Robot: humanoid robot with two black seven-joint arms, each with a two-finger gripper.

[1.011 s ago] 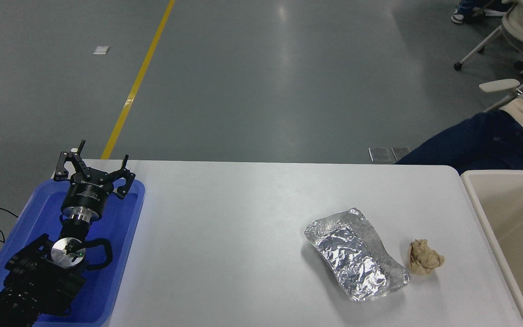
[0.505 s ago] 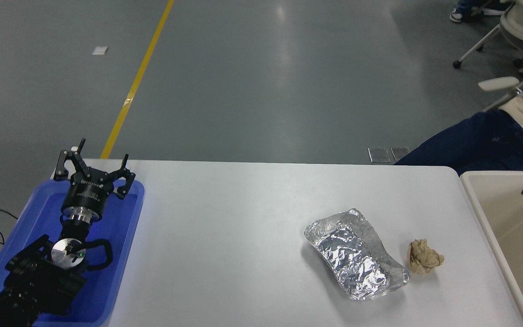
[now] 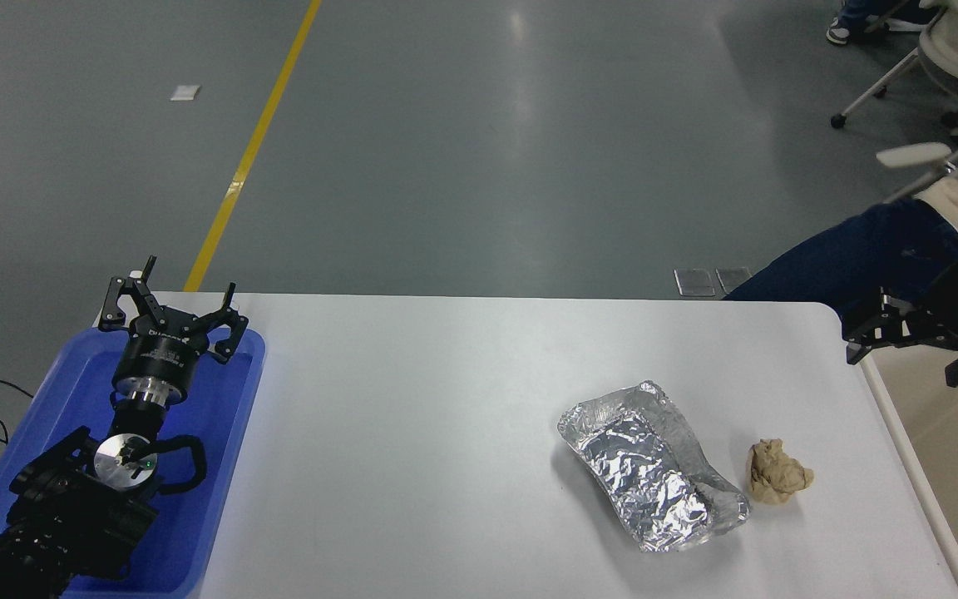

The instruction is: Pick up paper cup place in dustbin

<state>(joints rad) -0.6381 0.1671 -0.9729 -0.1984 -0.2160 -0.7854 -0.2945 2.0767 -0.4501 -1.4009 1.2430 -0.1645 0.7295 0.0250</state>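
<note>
White table [image 3: 462, 391]; right gripper [image 3: 911, 345], fingers spread and empty, above dustbin [image 3: 940, 466] rim.

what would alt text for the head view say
A white table holds a crinkled foil wrapper and a tan paper ball; no paper cup is visible. The right gripper enters above the cream dustbin at the right edge; the left gripper sits open over a blue tray.

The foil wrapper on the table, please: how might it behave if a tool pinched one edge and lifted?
The foil wrapper looks thin and already crinkled, so it would probably dent and flex instead of staying stiff. It seems light and could slide when pushed. Lying flat, it is unlikely to roll.
</note>
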